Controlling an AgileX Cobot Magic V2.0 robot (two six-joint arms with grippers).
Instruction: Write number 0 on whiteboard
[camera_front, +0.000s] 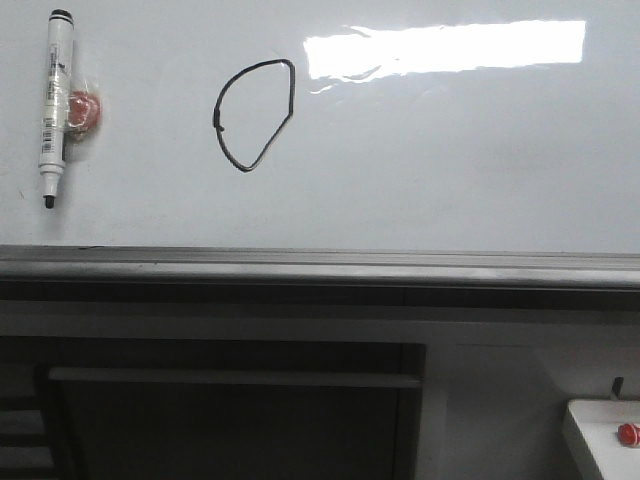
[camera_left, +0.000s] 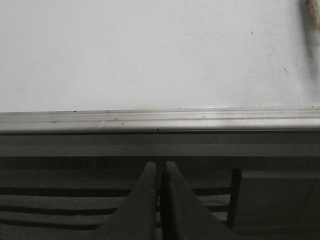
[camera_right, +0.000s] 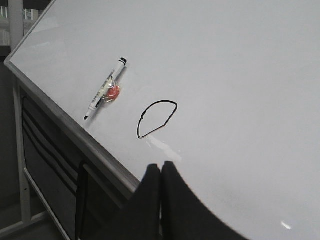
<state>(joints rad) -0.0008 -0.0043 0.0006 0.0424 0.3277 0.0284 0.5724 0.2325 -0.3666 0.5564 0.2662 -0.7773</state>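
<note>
Black ink loop, the number 0 (camera_front: 254, 114), sits closed on the whiteboard (camera_front: 450, 180) toward its upper left, so the writing looks done. Marker pen (camera_front: 55, 105) hangs on its red magnet near the left edge. Left gripper (camera_left: 161, 167) and right gripper (camera_right: 160, 170) have fingers pressed together, empty, clear of the board.

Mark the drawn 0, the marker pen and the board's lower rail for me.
number 0 (camera_front: 290, 90): front view, on the loop's right-hand stroke.
marker pen (camera_front: 54, 100): front view, on the middle of its barrel.
lower rail (camera_front: 320, 268): front view, on the grey metal strip.
</note>
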